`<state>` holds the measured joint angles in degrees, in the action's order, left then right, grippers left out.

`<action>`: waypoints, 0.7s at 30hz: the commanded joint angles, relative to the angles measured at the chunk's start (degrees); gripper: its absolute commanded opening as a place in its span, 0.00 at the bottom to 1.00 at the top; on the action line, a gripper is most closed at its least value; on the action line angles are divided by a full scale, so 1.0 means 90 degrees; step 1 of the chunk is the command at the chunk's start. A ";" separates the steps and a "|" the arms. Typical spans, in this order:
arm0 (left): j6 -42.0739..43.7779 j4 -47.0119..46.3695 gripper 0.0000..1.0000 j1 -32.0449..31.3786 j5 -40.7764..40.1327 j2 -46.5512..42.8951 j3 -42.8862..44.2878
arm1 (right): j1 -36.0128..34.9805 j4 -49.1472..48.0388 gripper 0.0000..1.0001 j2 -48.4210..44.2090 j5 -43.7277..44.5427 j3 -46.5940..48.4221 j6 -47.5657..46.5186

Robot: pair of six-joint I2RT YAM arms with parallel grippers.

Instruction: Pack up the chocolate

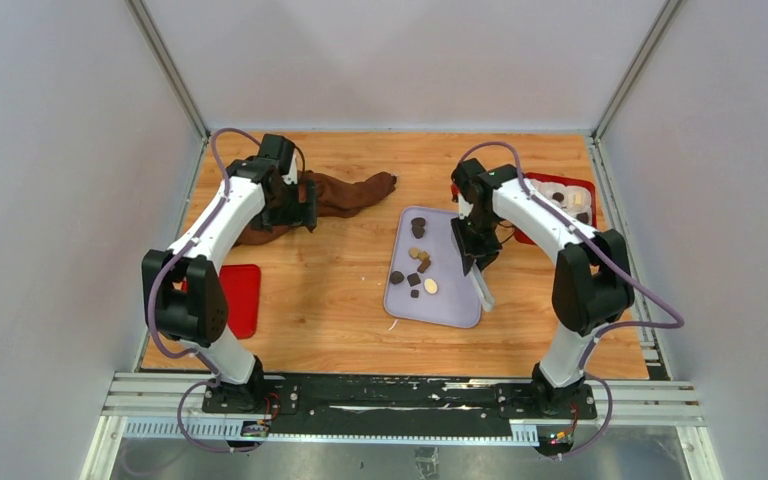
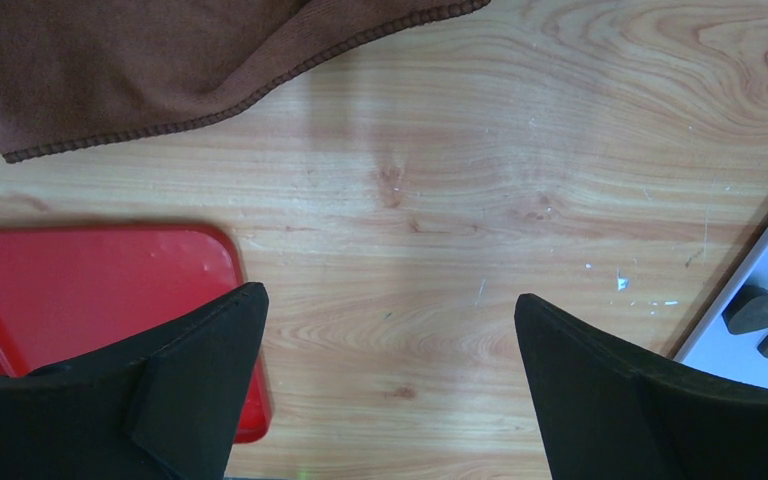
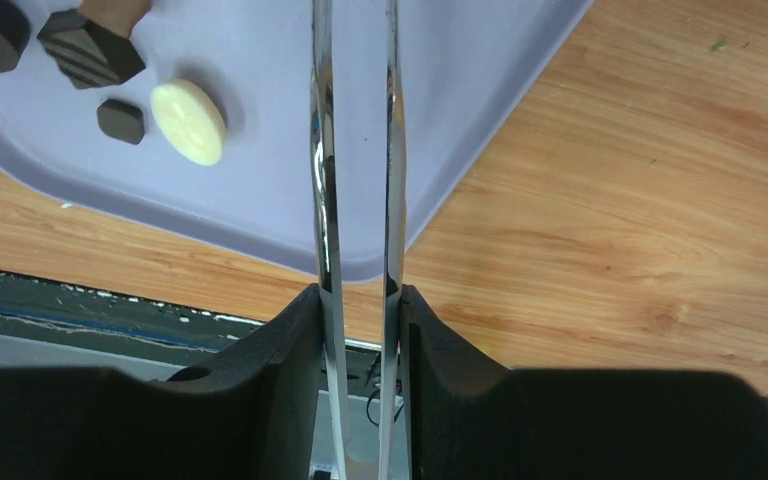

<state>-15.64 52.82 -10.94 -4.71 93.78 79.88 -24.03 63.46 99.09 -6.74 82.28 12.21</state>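
Several small chocolate pieces [image 1: 418,270], dark, tan and cream, lie on the lavender tray [image 1: 450,300] at mid-table. My right gripper [image 1: 466,255] hangs over the tray's right edge, shut on metal tongs [image 1: 481,286] whose tips point toward the near edge. In the right wrist view the tongs [image 3: 322,180] run between the right gripper [image 3: 358,292] jaws, their two blades apart, above the tray [image 3: 280,80]; a cream round piece [image 3: 189,122] and dark pieces [image 3: 90,48] lie to the left. My left gripper [image 1: 308,215] [image 2: 385,300] is open over bare wood, holding nothing.
A brown cloth [image 1: 345,193] [image 2: 140,60] lies at the back, beside the left gripper. A flat red lid [image 1: 242,300] [image 2: 90,290] sits at the near left. A red box [image 1: 585,185] holding white cups stands at the back right. The tray's corner [image 2: 750,375] carries dark pieces [image 2: 755,310].
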 commanded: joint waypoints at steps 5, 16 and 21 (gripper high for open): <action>-0.0040 0.0012 1.00 0.0024 -0.0003 -0.0311 -0.0169 | -0.0132 -0.0226 0.38 0.0685 0.0591 0.0129 0.0689; -0.0010 0.0013 1.00 0.0024 -0.0092 -0.0298 -0.0143 | -0.0143 -0.0303 0.43 0.1269 0.1204 0.0544 0.0862; 0.0008 0.0014 1.00 0.0024 -0.0100 -0.0247 -0.0088 | -0.0148 -0.0300 0.44 0.1488 0.1244 0.0809 0.0853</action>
<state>-15.64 52.84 -10.94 -4.80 92.31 78.85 -24.73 59.70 110.89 2.22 86.91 18.94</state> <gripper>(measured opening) 0.999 0.445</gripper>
